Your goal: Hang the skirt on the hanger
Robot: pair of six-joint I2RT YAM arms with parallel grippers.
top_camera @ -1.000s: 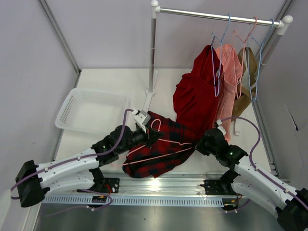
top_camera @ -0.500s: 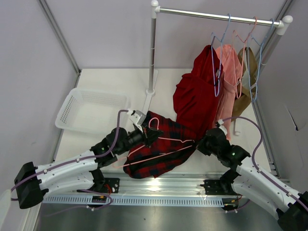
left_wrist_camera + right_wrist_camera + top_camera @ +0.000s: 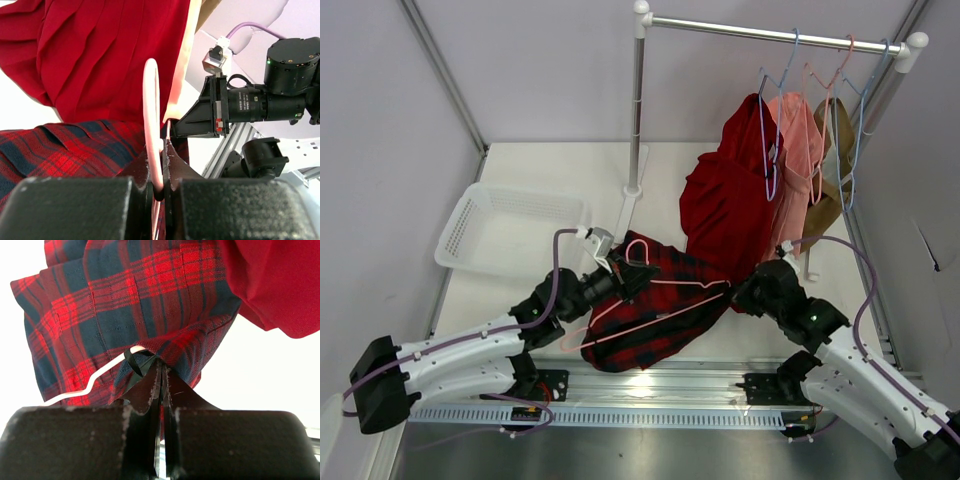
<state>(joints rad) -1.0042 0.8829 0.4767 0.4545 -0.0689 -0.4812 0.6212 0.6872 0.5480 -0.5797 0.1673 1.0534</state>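
The red-and-black plaid skirt [image 3: 660, 300] hangs stretched between my two grippers above the table's front middle. The pale-pink wire hanger [image 3: 650, 322] lies across it, its hook [image 3: 638, 246] pointing back. My left gripper [image 3: 618, 274] is shut on the hanger's neck; in the left wrist view the pink wire [image 3: 151, 95] rises from between the closed fingertips [image 3: 161, 150], with the skirt [image 3: 55, 150] on the left. My right gripper [image 3: 742, 296] is shut on the skirt's right edge. From the right wrist the plaid cloth [image 3: 135, 300] is pinched at the tips [image 3: 161, 371], beside a black ribbon loop [image 3: 131, 361] and the hanger's end [image 3: 95, 378].
A white basket [image 3: 510, 230] sits at the left. The rack's pole [image 3: 638, 100] stands behind the skirt. On its bar hang a plain red garment [image 3: 725, 200], a salmon-pink one [image 3: 800, 165] and blue wire hangers [image 3: 850, 130]. A metal rail [image 3: 650, 395] runs along the front.
My left gripper has risen slightly with the hanger, and the right gripper has risen slightly too. The skirt is pulled flatter between them.
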